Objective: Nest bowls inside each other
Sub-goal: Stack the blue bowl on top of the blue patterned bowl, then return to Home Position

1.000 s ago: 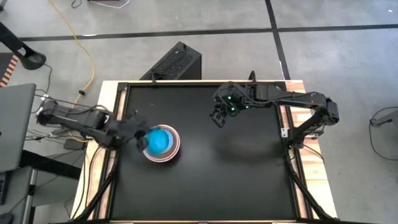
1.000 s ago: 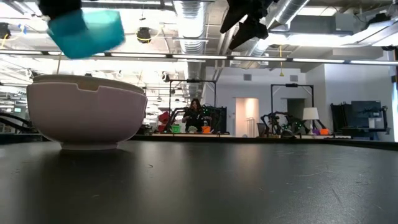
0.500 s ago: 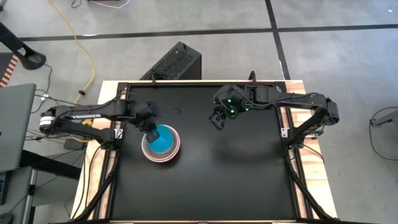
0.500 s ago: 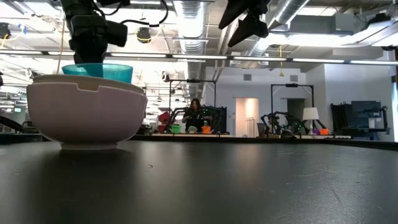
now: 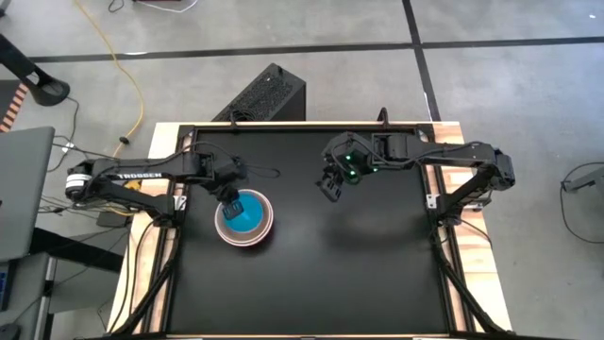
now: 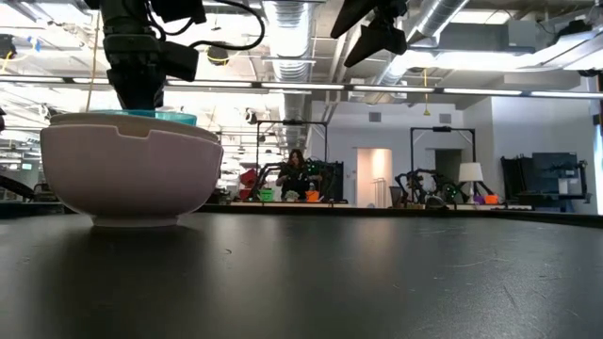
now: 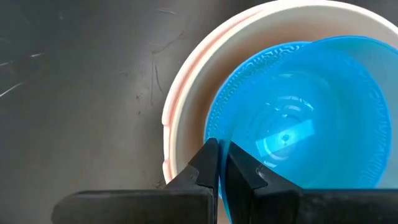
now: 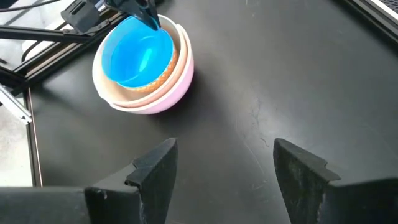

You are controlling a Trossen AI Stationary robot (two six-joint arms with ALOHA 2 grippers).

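A stack of nested bowls point(image 5: 243, 220) rests by its base on the left part of the black table point(image 5: 359, 274); its outermost bowl point(image 8: 163, 93) is pink. The cyan-teal bowl point(image 7: 292, 118) sits inside the stack, tilted, with only its rim point(image 6: 174, 117) showing above the stack in the low view. My left gripper point(image 5: 230, 202) stands over the stack's far-left edge, shut on that bowl. My right gripper point(image 5: 329, 186) hangs open and empty above the table's middle, right of the stack. My left gripper pinches the cyan-teal bowl's rim point(image 7: 210, 127) on the stack's far-left side, one finger point(image 7: 207, 163) outside the wall and one inside. The fingers come from above, pointing steeply down. The bowl sits low in the stack, tilted, its far side raised.
The table's raised frame point(image 5: 429, 203) runs along its edges. Bare black tabletop stretches to the right of and nearer than the stack. A dark box point(image 5: 266, 94) lies on the floor behind the table.
My left gripper, still shut on the cyan-teal bowl, has swung toward the far edge and gone down over the stack. The bowl was tipped in the air above the stack; it has turned mouth up and sunk into it, so only its rim shows.
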